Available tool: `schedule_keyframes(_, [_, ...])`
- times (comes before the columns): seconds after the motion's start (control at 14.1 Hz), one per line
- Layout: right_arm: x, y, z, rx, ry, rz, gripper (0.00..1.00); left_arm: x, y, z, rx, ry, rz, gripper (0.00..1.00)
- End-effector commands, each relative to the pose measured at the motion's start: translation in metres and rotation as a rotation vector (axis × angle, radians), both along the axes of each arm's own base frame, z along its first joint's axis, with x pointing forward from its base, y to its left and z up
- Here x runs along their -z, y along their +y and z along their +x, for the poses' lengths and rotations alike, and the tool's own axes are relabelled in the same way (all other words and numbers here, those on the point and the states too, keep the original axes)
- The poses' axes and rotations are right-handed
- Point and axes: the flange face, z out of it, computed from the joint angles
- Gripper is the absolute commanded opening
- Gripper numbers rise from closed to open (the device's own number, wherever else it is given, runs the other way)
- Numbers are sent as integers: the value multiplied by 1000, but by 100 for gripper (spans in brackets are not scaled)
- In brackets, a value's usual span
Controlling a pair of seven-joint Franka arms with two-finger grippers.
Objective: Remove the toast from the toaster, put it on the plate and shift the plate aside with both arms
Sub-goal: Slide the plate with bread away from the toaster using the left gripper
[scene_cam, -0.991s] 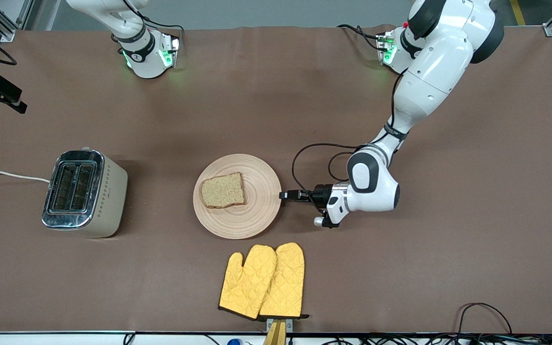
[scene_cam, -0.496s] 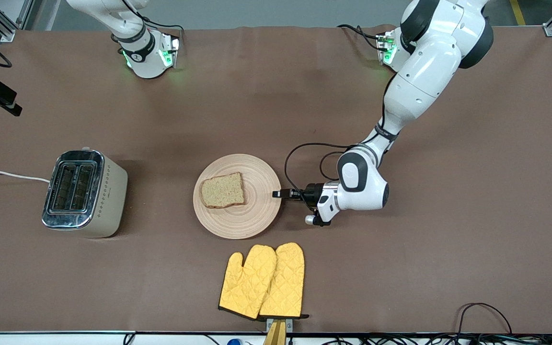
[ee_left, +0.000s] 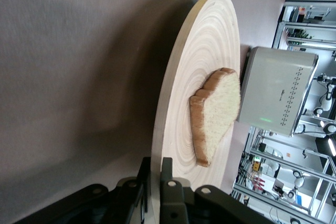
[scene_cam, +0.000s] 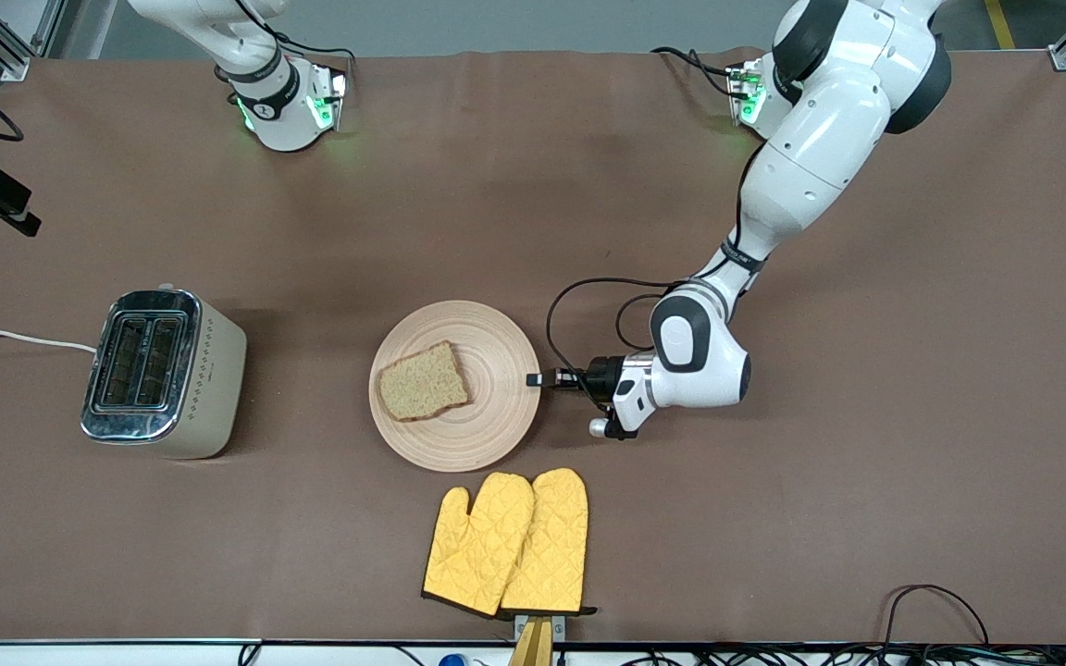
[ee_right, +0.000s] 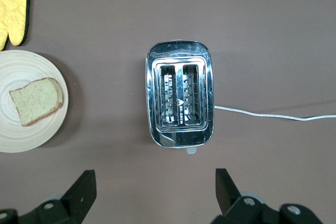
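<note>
The round wooden plate [scene_cam: 489, 363] lies mid-table with the toast [scene_cam: 422, 381] on it, on the half toward the toaster. My left gripper [scene_cam: 536, 379] is shut on the plate's rim at the edge toward the left arm's end. In the left wrist view the fingers [ee_left: 167, 169] clamp the rim of the plate [ee_left: 199, 66], which looks tilted up at that edge, and the toast [ee_left: 218, 114] lies past them. My right gripper [ee_right: 155, 179] is open and empty, high over the table beside the toaster. The plate [ee_right: 21, 135] and toast [ee_right: 35, 99] show in its view.
A steel two-slot toaster [scene_cam: 163, 370] with a white cord stands toward the right arm's end of the table, and shows in the right wrist view [ee_right: 180, 98]. Two yellow oven mitts [scene_cam: 510, 541] lie nearer the front camera than the plate.
My left gripper slid onto the plate's rim and closed on it. The plate shifted slightly toward the toaster, and the toast slid and turned toward the toaster.
</note>
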Motion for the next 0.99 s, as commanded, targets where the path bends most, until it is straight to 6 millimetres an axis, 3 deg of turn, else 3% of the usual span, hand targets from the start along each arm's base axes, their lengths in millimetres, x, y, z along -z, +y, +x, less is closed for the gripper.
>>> schedule_keyframes(0.0, [1, -1, 3, -9, 5, -21, 100, -55, 7, 20, -45, -46, -41, 0])
schedule_keyframes(0.14, [1, -5, 2, -2, 8, -19, 100, -106, 16, 33, -67, -99, -61, 0])
schedule_keyframes(0.35, [0, -1, 2, -8, 9, -21, 100, -164, 62, 58, -145, -126, -60, 0])
schedule_keyframes(0.57, [0, 0, 2, -11, 9, -21, 100, -187, 135, 84, -168, -164, -36, 0])
schedule_keyframes(0.78, [1, 1, 2, -11, 14, -21, 100, -189, 230, 103, -143, -169, 4, 0])
schedule_keyframes(0.92, [1, 1, 2, -10, 12, -21, 100, -188, 284, 105, -111, -138, -6, 0])
